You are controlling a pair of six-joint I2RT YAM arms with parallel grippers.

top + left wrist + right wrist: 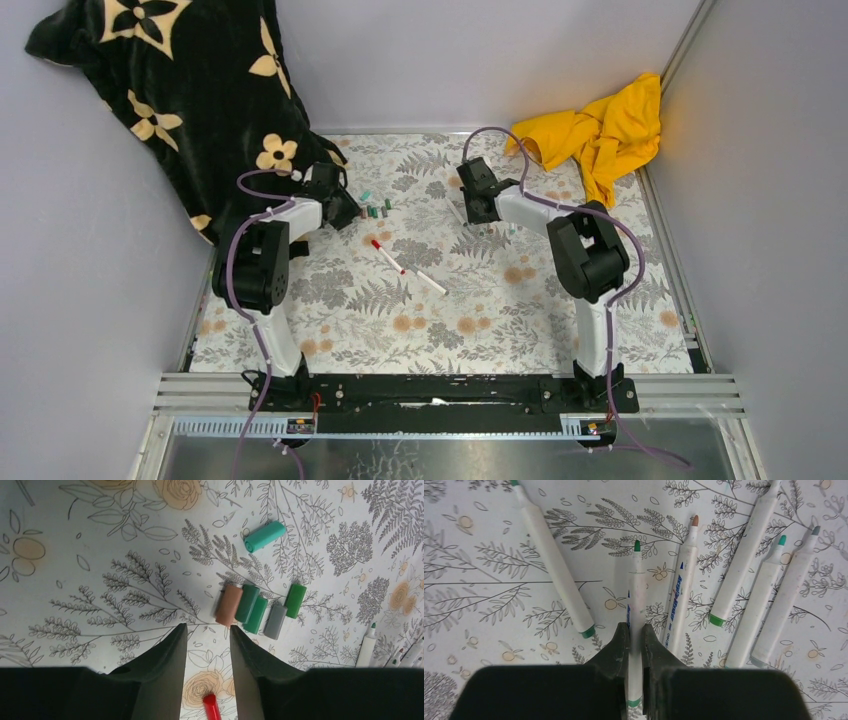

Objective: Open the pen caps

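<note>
Several loose pen caps lie in a cluster on the floral cloth: brown [229, 605], dark green [246, 602], green [256, 615], grey [275, 621] and green [295, 600], with a teal one [264, 536] farther off. My left gripper [207, 630] hangs open just short of the brown cap, holding nothing. A red cap [211, 707] still on its white pen [388, 256] lies to the front right of the fingers. My right gripper [636, 627] is shut on an uncapped white pen [636, 590] with a green tip, among several other uncapped pens [744, 555].
A black flowered blanket [190, 90] is heaped at the back left, close behind the left gripper [352, 212]. A yellow cloth [600, 125] lies at the back right. Another white pen [430, 281] lies mid-table. Grey walls close in both sides.
</note>
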